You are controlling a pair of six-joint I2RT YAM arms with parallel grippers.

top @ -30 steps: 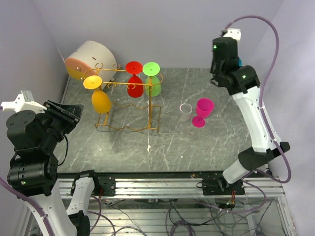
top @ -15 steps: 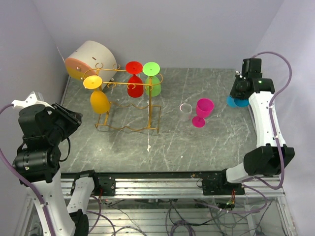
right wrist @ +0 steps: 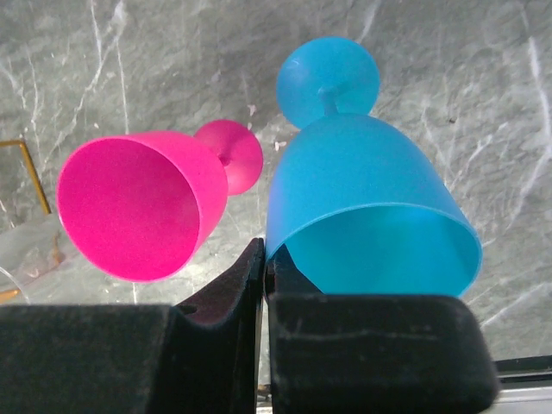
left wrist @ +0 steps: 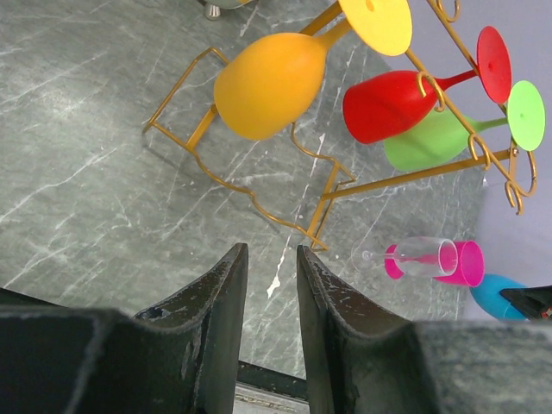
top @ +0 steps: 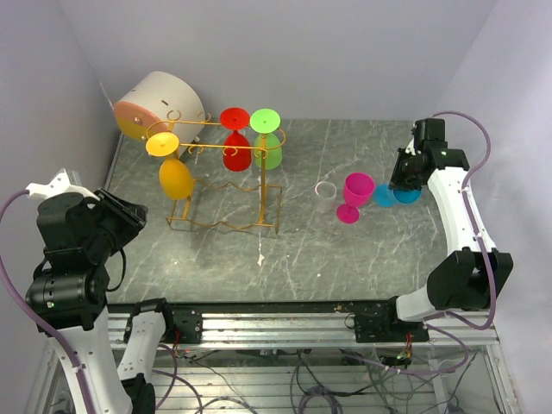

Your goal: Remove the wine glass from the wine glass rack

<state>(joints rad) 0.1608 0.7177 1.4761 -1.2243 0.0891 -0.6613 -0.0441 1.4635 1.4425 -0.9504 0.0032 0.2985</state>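
Blue glass point(right wrist: 371, 207) is off the rack point(top: 226, 226) and in the right gripper point(right wrist: 263, 252), its jaws pressed nearly together and pinching the bowl's wall at the rim. The bowl opens back toward the wrist. The foot points away past the fingertips, over the table point(top: 362, 259); whether it touches down, can't tell.

Just left of those jaws stands the pink glass point(right wrist: 138, 203), upright, close beside the blue one but apart. A clear glass point(top: 326, 195) is further left again, also upright. The rack sits well off to the left of the right jaws.

Over to the left gripper point(left wrist: 267, 259): jaws spread a little with nothing between them, hanging above the table. The rack is ahead of them, well apart. Orange glass point(left wrist: 272, 82) hangs bowl-down straight ahead of the jaws. Red glass point(left wrist: 388, 103) and green glass point(left wrist: 431, 142) hang side by side ahead and to the right. Beyond the rack lies the drum point(top: 155, 99), on its side.
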